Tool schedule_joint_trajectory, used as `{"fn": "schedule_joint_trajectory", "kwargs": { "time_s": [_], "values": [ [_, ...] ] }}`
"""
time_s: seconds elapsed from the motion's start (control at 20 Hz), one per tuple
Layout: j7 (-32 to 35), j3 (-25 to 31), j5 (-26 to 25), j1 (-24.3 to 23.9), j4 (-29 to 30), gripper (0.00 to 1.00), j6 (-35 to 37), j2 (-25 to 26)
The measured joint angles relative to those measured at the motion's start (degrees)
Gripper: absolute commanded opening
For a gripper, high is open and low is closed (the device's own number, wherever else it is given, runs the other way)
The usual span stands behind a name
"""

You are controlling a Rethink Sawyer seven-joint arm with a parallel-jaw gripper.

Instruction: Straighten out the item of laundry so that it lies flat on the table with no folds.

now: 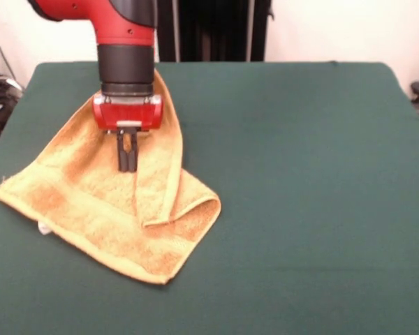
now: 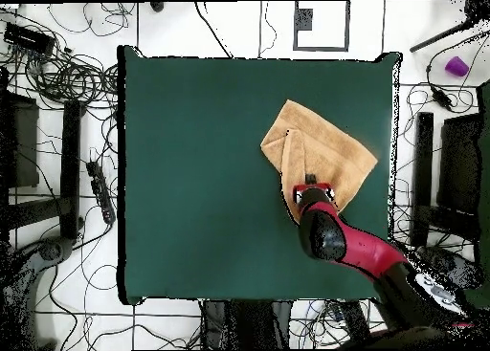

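The golden-orange towel [image 1: 91,202] lies crumpled on the left part of the green table [image 1: 300,174]. Its right side is folded over in a long ridge, with a doubled corner [image 1: 192,209] towards the front. A small white tag [image 1: 44,227] shows at its near left edge. My gripper [image 1: 128,166] points down at a slant over the towel's middle. Its black fingers are close together, just above a crease that runs from the tips towards the front. In the overhead view the towel [image 2: 330,146] lies at the table's right [image 2: 191,175], with the gripper [image 2: 308,185] at its lower edge.
The towel's near left corner [image 1: 0,194] lies close to the table's left edge. Green table surface stretches to the right of the towel. Cables and dark stands [image 2: 72,156] ring the table on the floor, and a purple object [image 2: 456,66] lies off its corner.
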Motion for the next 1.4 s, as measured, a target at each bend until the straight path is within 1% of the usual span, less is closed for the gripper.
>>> {"fn": "schedule_joint_trajectory", "kwargs": {
  "time_s": [0.1,0.35,0.4,0.5,0.7,0.75,0.85,0.9,1.05,1.1,1.15,1.3,1.4],
  "values": [
    [0.00,0.03,-2.14,-1.16,1.91,0.00,-0.01,-0.51],
    [0.00,2.84,-6.90,-5.15,2.57,0.00,0.15,0.22],
    [0.00,4.87,-8.83,-7.37,2.28,0.00,0.75,0.92],
    [0.00,7.54,-10.84,-10.13,1.81,0.00,2.02,1.87],
    [0.00,12.56,-13.13,-14.72,0.73,0.00,5.60,3.59],
    [0.00,14.83,-13.39,-16.44,-0.05,0.00,8.42,4.30],
    [0.00,16.42,-13.32,-17.44,-0.78,0.00,11.30,4.64],
    [0.00,18.03,-12.97,-18.30,-1.83,0.00,15.20,4.97],
    [0.00,20.07,-11.70,-18.95,-3.85,0.00,22.14,5.18],
    [0.00,20.44,-11.26,-18.96,-4.48,0.00,24.06,5.19],
    [0.00,21.16,-9.76,-18.71,-6.34,0.00,29.46,5.20],
    [0.01,21.60,-7.28,-17.63,-9.87,0.00,38.01,5.33],
    [0.01,21.61,-5.55,-16.10,-14.01,0.00,46.21,5.84]
  ]
}}
